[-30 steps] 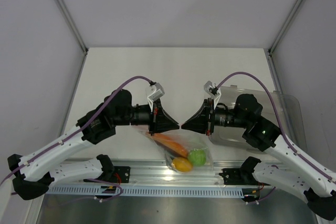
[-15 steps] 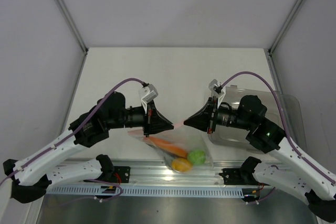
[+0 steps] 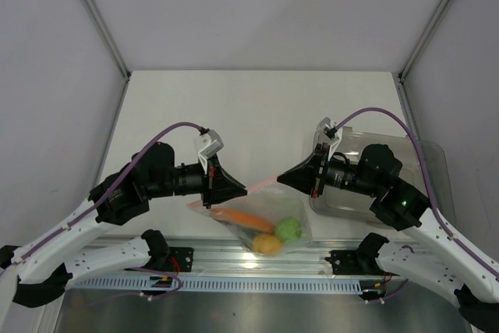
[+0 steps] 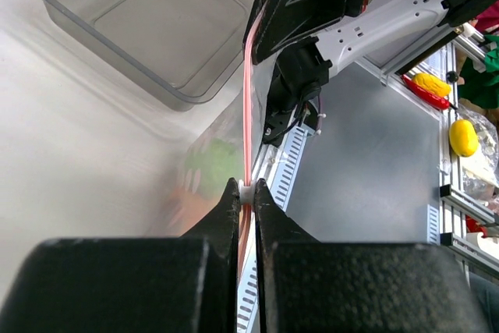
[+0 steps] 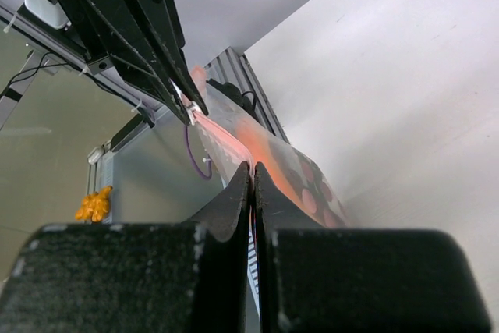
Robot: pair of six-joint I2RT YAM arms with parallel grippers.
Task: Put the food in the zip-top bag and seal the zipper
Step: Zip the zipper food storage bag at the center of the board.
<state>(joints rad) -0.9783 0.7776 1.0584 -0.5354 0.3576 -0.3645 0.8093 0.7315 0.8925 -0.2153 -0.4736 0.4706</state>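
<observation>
A crinkly clear plastic zip-top bag point(image 3: 269, 212) hangs between two robot arms at the near edge of a matte white table point(image 3: 257, 107). Its lower part overlaps the ribbed aluminium rail point(image 3: 234, 259) in the overhead view. Whether the bag rests on anything cannot be told.

Inside the bag lie three smooth toy foods close together:
- An oblong orange-red slice point(image 3: 245, 218) lies on the left.
- A round green fruit point(image 3: 289, 228) lies on the right.
- A round yellow-orange fruit point(image 3: 267, 244) lies lowest, just beside the other two.

The zipper point(image 3: 263, 185), a thin pink-red strip along the bag's top edge, is pulled taut in a straight line between the grippers.

The left gripper point(image 3: 243, 189) has its black wedge-shaped fingers pinched together on the zipper's slider, partway along the strip. Its wrist camera shows the strip point(image 4: 248, 99) running edge-on away from the fingertips, with blurred green and orange shapes behind the film.

The right gripper point(image 3: 281, 180) is likewise clamped tight on one end of the zipper. Its wrist camera shows the strip point(image 5: 222, 139) leading toward the opposite fingers.

A rigid clear rectangular tray point(image 3: 433, 150) with rounded corners sits on the table behind the right arm, apart from the bag.
</observation>
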